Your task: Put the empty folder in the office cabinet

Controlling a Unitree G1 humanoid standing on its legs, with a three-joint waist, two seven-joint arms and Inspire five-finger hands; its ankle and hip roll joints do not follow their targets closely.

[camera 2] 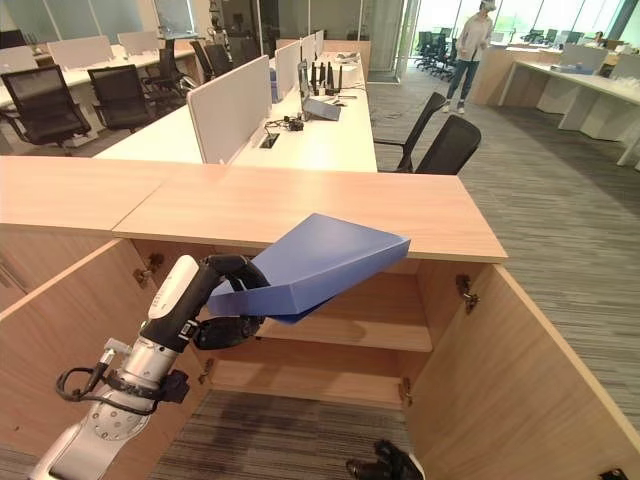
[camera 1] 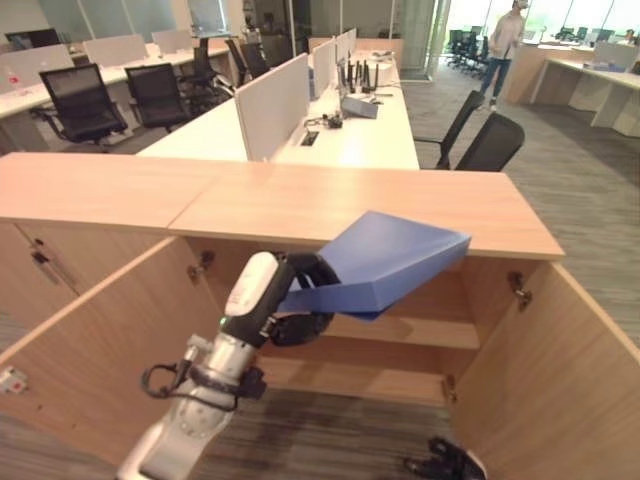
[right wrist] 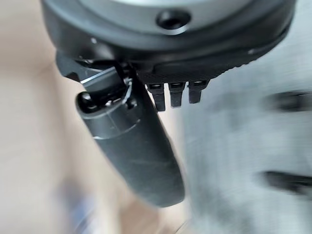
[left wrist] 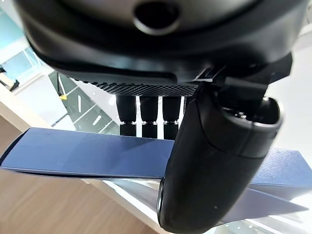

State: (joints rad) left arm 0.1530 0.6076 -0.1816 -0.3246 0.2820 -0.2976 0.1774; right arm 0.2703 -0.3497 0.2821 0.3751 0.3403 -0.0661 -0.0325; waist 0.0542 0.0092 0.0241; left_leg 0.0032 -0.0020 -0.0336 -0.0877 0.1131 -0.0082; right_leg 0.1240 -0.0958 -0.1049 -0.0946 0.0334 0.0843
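Observation:
A blue folder [camera 1: 392,258] hangs tilted in front of the open office cabinet [camera 1: 300,205], its far end up at the level of the cabinet's top edge. My left hand [camera 1: 300,302] is shut on the folder's near lower edge, thumb on one side and fingers behind it. In the left wrist view the thumb [left wrist: 214,165] lies across the folder [left wrist: 92,156]. Behind the folder I see the cabinet's upper shelf [camera 1: 435,330] and a lower shelf. My right hand [camera 1: 445,462] hangs low near the floor with relaxed fingers, holding nothing.
Both cabinet doors stand open, the left door [camera 1: 100,340] and the right door [camera 1: 555,385] flanking the opening. Beyond the cabinet are white desks [camera 1: 365,135] with dividers and black office chairs [camera 1: 492,145]. A person [camera 1: 505,45] stands far back.

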